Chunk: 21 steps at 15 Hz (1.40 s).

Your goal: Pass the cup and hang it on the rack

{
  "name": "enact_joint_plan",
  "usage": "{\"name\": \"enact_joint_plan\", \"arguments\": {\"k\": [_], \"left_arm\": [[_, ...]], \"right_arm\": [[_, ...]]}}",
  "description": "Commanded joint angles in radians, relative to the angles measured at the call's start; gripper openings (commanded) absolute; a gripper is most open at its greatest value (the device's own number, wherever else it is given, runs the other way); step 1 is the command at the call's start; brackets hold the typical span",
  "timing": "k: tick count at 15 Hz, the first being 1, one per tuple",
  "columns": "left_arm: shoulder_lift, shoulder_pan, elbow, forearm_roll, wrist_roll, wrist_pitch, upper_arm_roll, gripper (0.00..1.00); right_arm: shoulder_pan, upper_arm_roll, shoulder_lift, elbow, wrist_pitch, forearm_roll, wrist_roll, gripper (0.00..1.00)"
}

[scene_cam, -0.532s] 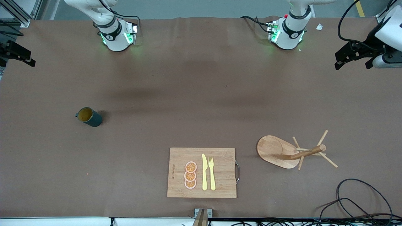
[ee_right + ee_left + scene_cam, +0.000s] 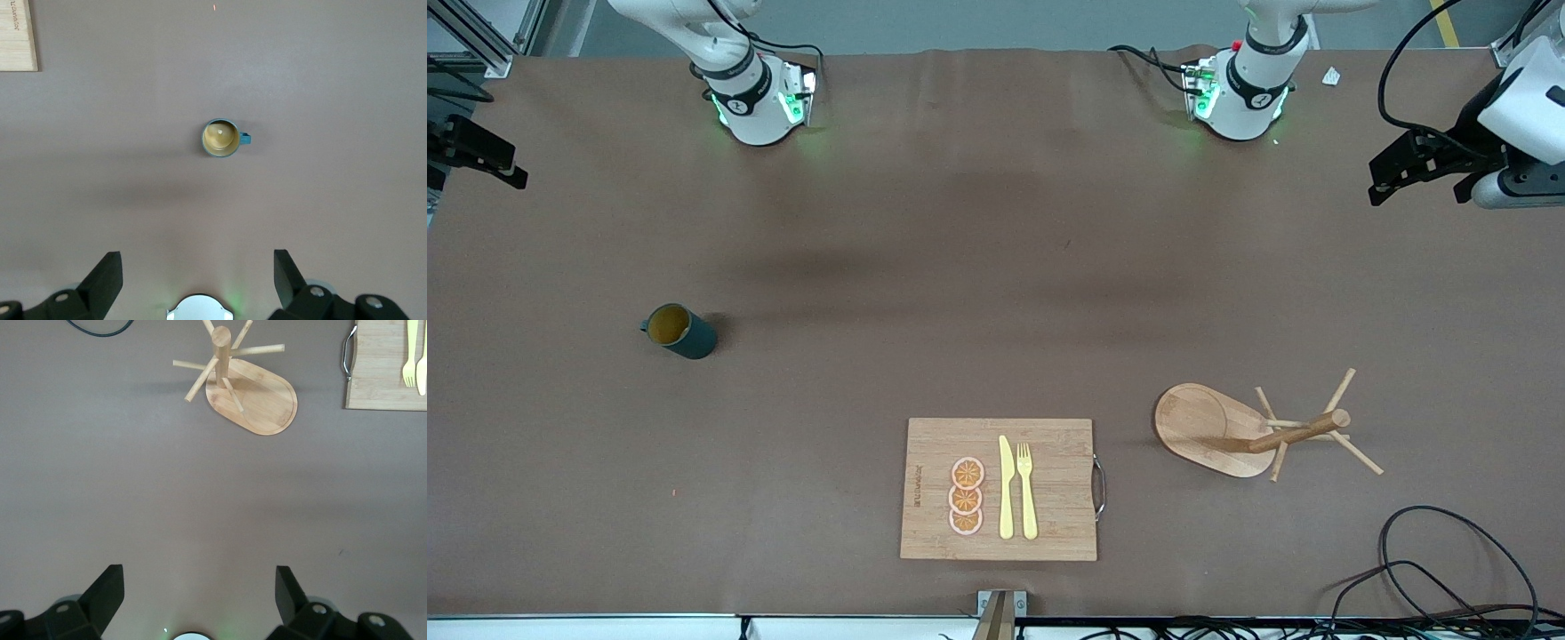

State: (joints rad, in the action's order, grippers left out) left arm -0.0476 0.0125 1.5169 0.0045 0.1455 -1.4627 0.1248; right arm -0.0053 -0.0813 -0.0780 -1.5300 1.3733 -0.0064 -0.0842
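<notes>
The brown worktop [image 2: 996,267] is read here as a clock face in the front view, with twelve o'clock at the robots' bases and six o'clock at the camera's edge. The cup [image 2: 679,331] stands upright at about nine o'clock, toward the right arm's end. Its mustard-yellow inside faces up and its small handle points to roughly ten o'clock. Nothing touches it, and bare worktop lies all around it. The rack [image 2: 1227,431] stands on its oval base at about four o'clock, toward the left arm's end, with its post upright and its thin pegs bare. At six o'clock lies a cutting board [image 2: 1049,533], carrying three orange slices [image 2: 966,496] in a row, a yellow knife [image 2: 1006,489] and a yellow fork [image 2: 1027,493] side by side. Its metal handle [image 2: 1100,486] is on the edge toward the rack. The cup is well apart from both board and rack, and farther from the front camera than either. The right hand [image 2: 198,257] hangs in the air over the right arm's end of the worktop, near ten o'clock. Its fingers are spread wide and grip nothing, and the cup shows in its wrist view. The left hand [image 2: 198,573] hangs over the left arm's end, near two o'clock, likewise spread and empty, and the rack shows in its wrist view. A loose black cable [image 2: 1432,560] curls at about five o'clock.
</notes>
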Motion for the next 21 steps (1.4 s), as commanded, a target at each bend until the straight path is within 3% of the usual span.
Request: {"name": "enact_joint_plan", "arguments": {"k": [1,7,12,14,16,21], "left_arm": [[0.023,0.001,-0.043,-0.006,0.016,0.015,-0.001,1.00],[0.026,0.007,-0.035,-0.009,0.017,0.016,0.001,1.00],[0.046,0.009,-0.040,-0.008,0.086,0.015,0.050,1.00],[0.046,0.009,-0.040,-0.008,0.094,0.015,0.064,1.00],[0.048,0.010,-0.040,-0.008,0.094,0.013,0.064,1.00],[0.072,0.017,-0.041,-0.009,0.095,-0.022,0.065,1.00]], "right_arm": [[-0.004,0.003,-0.023,-0.016,0.004,-0.012,-0.009,1.00],[-0.021,0.000,0.023,0.017,0.010,-0.014,0.001,1.00],[-0.056,0.001,0.226,0.028,0.070,0.028,-0.011,1.00],[-0.049,0.003,0.265,0.018,0.113,0.023,-0.076,1.00],[-0.058,0.003,0.288,-0.040,0.211,0.025,-0.171,1.00],[-0.088,0.005,0.325,-0.312,0.563,0.026,-0.411,1.00]]}}
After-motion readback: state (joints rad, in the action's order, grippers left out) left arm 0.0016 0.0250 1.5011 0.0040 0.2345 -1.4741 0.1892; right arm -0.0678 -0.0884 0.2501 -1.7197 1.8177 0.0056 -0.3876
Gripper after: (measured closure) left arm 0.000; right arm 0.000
